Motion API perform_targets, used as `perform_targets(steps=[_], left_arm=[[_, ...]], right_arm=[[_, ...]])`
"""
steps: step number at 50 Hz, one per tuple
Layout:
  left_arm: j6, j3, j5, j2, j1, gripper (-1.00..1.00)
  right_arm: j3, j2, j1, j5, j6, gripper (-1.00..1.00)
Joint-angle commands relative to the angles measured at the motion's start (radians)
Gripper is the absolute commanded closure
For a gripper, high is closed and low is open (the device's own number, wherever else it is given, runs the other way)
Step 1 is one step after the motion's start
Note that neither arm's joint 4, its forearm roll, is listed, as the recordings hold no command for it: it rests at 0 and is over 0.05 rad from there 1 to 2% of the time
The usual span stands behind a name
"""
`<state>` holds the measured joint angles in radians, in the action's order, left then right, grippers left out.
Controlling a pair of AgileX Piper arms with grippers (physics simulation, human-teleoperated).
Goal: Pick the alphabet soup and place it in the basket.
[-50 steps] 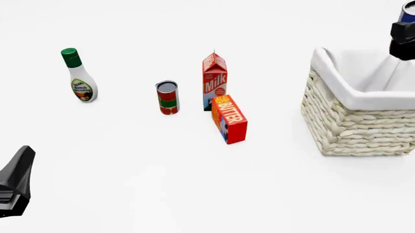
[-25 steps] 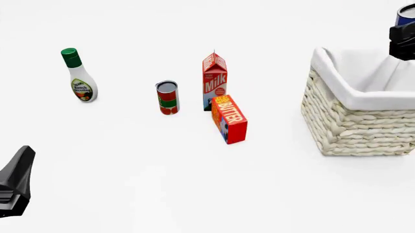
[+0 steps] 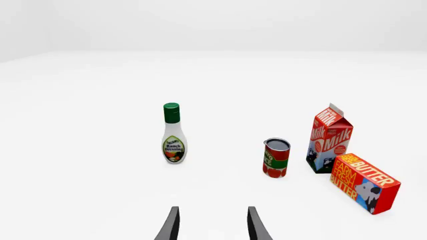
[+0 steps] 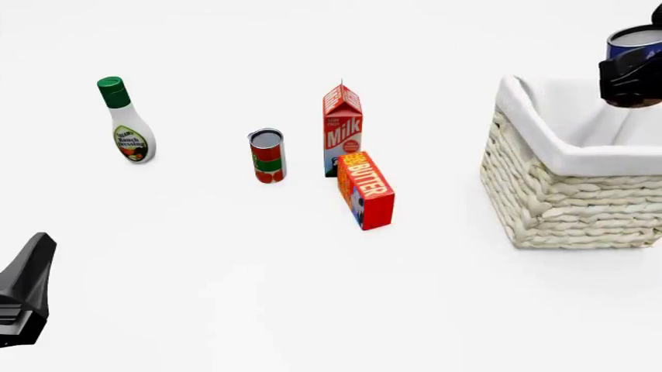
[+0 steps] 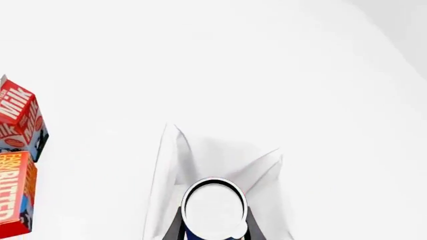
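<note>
You are working over a plain white worktop (image 4: 259,310) that runs into an equally white, featureless background. Your right gripper (image 4: 631,74) is up at the far right corner, its fingers set wide around the alphabet soup (image 4: 636,39); the can is held upright in the air above the basket (image 4: 569,194), with its silver-white top and a band of blue label showing over the black fingers. In the right wrist view the can's pale round top (image 5: 214,207) sits between the two fingers, with the basket's white cloth lining (image 5: 220,160) spread open directly beyond it. The basket stands against the right edge of the worktop, its lining folded over the rim. Your left gripper (image 3: 212,225) hangs low at the near left corner, fingers parted with a clear gap and nothing between them. Toward the far left edge stands the ranch dressing bottle (image 4: 126,120), upright with a green cap. Near the middle of the worktop stand the red-and-green can (image 4: 267,156) and the milk carton (image 4: 343,128), both upright, with the butter box (image 4: 365,190) just in front of the carton, so close that you cannot tell whether they touch.
</note>
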<state>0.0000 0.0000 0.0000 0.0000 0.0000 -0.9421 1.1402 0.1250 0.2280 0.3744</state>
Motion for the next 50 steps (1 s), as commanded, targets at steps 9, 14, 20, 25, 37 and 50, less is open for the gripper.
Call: perform_targets(steps=[9, 14, 20, 25, 37, 50], left_arm=[[0.0, 0.0, 0.0, 0.0, 0.0, -1.0], [0.0, 0.0, 0.0, 0.0, 0.0, -1.0], [0.0, 0.0, 0.0, 0.0, 0.0, -1.0], [0.0, 0.0, 0.0, 0.0, 0.0, -1.0], [0.0, 0.0, 0.0, 0.0, 0.0, -1.0], [0.0, 0.0, 0.0, 0.0, 0.0, -1.0]], right_arm=[[0.0, 0.072, 0.026, -0.031, -0.005, 1.0], [0.003, 0.091, 0.034, -0.047, -0.001, 1.0], [0.0, 0.114, 0.042, -0.056, 0.001, 1.0], [-0.003, 0.127, 0.047, -0.063, 0.003, 1.0], [-0.015, 0.163, 0.06, -0.075, 0.008, 1.0], [-0.02, 0.198, 0.059, -0.081, 0.012, 1.0]])
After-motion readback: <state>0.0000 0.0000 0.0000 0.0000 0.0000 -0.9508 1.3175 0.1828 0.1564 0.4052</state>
